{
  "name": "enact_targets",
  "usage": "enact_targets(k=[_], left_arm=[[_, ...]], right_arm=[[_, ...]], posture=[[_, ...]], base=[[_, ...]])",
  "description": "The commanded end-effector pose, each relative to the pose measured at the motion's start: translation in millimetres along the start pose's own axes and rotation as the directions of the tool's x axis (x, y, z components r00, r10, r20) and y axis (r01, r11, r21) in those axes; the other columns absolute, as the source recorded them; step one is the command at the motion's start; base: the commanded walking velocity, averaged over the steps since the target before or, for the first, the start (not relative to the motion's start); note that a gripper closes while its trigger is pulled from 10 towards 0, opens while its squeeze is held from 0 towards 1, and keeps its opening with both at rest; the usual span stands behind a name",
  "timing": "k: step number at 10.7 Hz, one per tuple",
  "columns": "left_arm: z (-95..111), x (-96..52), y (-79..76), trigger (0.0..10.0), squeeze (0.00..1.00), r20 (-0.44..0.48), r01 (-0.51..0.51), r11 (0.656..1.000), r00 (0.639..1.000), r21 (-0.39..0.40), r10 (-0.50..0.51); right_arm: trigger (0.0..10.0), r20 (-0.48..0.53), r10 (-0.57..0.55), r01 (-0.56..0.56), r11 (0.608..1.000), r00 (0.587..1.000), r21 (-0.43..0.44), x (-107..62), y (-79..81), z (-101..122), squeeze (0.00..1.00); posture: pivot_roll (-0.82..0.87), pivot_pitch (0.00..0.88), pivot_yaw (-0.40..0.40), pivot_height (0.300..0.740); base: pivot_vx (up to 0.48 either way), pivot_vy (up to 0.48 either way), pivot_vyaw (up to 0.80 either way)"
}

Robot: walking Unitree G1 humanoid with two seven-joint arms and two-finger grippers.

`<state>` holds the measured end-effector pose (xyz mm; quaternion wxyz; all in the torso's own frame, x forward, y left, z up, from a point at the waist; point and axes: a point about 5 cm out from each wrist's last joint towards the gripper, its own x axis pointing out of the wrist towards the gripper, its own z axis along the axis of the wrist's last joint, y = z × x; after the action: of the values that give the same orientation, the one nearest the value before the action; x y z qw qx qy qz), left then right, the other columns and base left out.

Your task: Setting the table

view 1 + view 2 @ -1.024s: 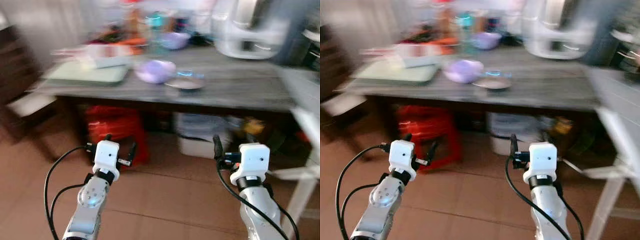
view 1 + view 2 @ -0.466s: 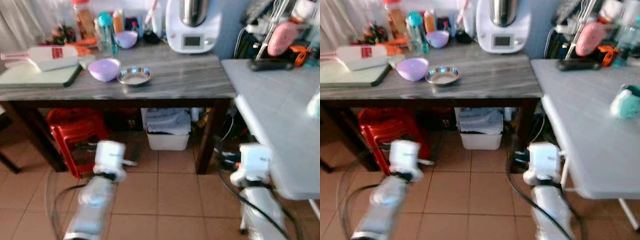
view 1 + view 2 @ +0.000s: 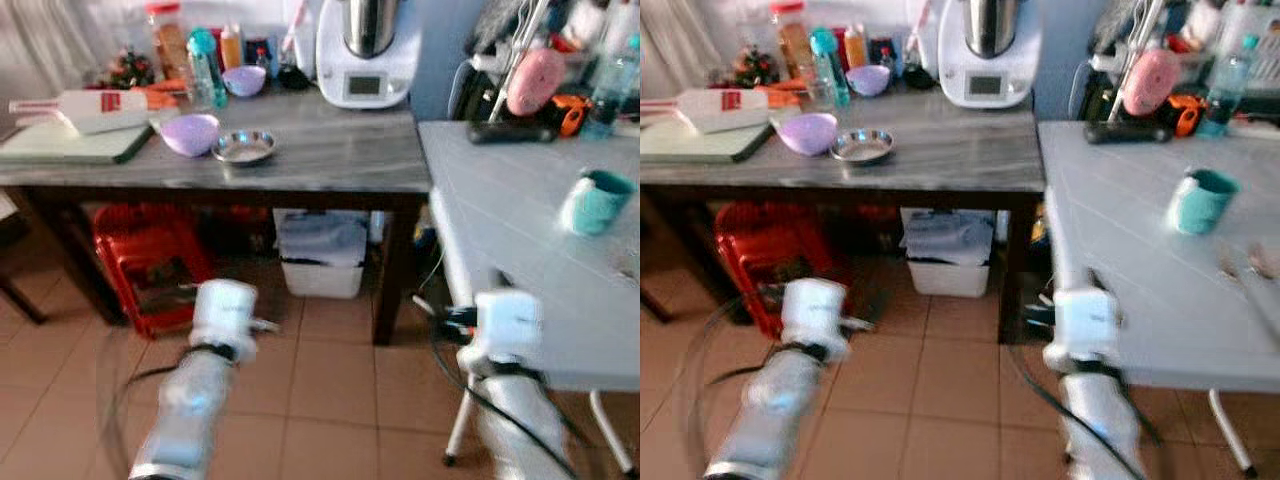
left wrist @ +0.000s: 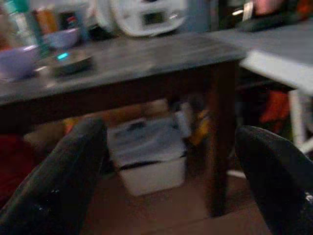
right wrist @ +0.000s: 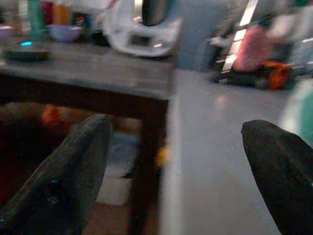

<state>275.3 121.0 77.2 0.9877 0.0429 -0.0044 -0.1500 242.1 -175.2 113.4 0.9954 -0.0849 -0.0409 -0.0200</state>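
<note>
A lilac bowl [image 3: 190, 133] and a shallow steel dish [image 3: 244, 147] sit side by side on the dark wooden table [image 3: 340, 170]. Farther back stands a small purple bowl [image 3: 244, 80]. A teal cup [image 3: 596, 200] stands on the white table [image 3: 510, 225] to the right. Both arms are held low over the tiled floor, short of the tables. My left gripper [image 4: 171, 161] is open and holds nothing, pointing at the wooden table's leg. My right gripper [image 5: 176, 161] is open and empty too, facing the white table's near corner.
A white kitchen machine [image 3: 366, 50] and several bottles [image 3: 205, 65] line the back of the wooden table, with a cutting board [image 3: 70, 145] at its left. Under it are a red stool [image 3: 150, 265] and a white bin [image 3: 322, 262]. Cutlery [image 3: 1240, 262] lies on the white table.
The camera has swung to the right, so the wooden table slid left and the white table with the teal cup came into view. Both grippers stay low and open.
</note>
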Motion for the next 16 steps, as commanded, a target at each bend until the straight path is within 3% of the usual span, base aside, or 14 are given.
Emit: enact_targets(k=[1, 11, 16], left_arm=[[2.9, -0.7, 9.0, 10.0, 0.00, 0.002, -0.015, 1.000, 1.000, 0.022, 0.015], [4.9, 2.9, 7.7, 10.0, 0.00, 0.004, 0.001, 1.000, 1.000, 0.024, -0.001], [6.6, 2.0, 5.2, 10.0, 0.00, 0.024, 0.072, 0.997, 0.997, -0.036, -0.071]], right_arm=[[10.0, 0.015, 0.007, -0.007, 1.000, 1.000, 0.019, 2.0, 5.5, 4.3, 0.00], [10.0, 0.015, 0.005, -0.005, 1.000, 1.000, 0.018, 4.7, 4.8, 4.1, 0.00], [10.0, 0.015, 0.015, -0.015, 1.000, 1.000, 0.010, 5.5, 2.5, 4.2, 0.00]], posture=[[0.04, 0.000, 0.051, 0.740], [0.04, 0.000, 0.063, 0.740], [0.04, 0.000, 0.057, 0.740]], base=[[0.000, -0.371, 0.00], [0.000, -0.357, 0.00], [0.000, 0.000, 0.00]])
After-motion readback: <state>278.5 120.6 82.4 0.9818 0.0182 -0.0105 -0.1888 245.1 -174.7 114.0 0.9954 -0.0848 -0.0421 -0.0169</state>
